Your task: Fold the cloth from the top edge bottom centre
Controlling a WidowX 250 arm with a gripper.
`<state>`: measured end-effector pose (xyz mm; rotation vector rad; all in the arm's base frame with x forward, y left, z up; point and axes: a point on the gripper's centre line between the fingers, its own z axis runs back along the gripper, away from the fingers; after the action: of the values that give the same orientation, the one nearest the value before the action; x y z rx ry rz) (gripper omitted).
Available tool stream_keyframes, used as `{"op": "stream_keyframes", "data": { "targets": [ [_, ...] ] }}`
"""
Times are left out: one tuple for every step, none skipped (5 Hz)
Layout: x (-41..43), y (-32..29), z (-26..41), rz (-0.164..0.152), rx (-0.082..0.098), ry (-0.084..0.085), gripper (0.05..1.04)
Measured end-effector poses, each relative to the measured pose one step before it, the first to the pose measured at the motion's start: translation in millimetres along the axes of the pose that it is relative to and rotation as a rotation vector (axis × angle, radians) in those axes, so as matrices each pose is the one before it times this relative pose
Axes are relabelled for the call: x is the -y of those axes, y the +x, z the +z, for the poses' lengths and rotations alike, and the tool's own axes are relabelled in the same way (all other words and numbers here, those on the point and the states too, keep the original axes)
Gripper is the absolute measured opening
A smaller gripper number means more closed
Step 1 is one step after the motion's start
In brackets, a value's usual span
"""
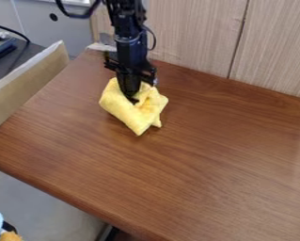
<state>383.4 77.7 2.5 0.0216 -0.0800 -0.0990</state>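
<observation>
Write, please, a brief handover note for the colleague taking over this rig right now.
End effector: down in the yellow cloth; its grip can't be confirmed.
Cloth: bunched around it on the brown wooden tabletop, toward the back, left of centre in the view, one corner pointing to the near side.
Done: cloth is gathered up, but no neat top-to-bottom fold shows.
Left: probably settle the fold at bottom centre, flatten it, then withdraw.

And here's the cloth (128, 112), on the counter (196, 164) towards its back left as the camera sees it, the gripper (134, 100) down among its folds, the wall (183, 33) right behind, a low panel (23, 88) along the counter's left side
</observation>
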Motion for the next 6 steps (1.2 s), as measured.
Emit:
{"op": "stream_keyframes", "data": {
  "targets": [
    [0.05, 1.67, -1.72, -0.0034, 0.005, -0.0058, 0.116],
    [2.69, -0.91, 0.03, -0.0115, -0.0057, -0.017, 0.294],
    [-1.6, -2.31, -0.27, 0.0024, -0.0013, -0.0049, 0.56],
    [-1.35, -3.69, 3.9, -0.0007, -0.0082, -0.0166, 0.845],
    [2.44, -0.04, 14.2, -0.0143, 0.0083, -0.0087, 1.004],
    [5.26, 2.04, 15.39, -0.0239, 0.0246, -0.0082, 1.003]
  ]
}}
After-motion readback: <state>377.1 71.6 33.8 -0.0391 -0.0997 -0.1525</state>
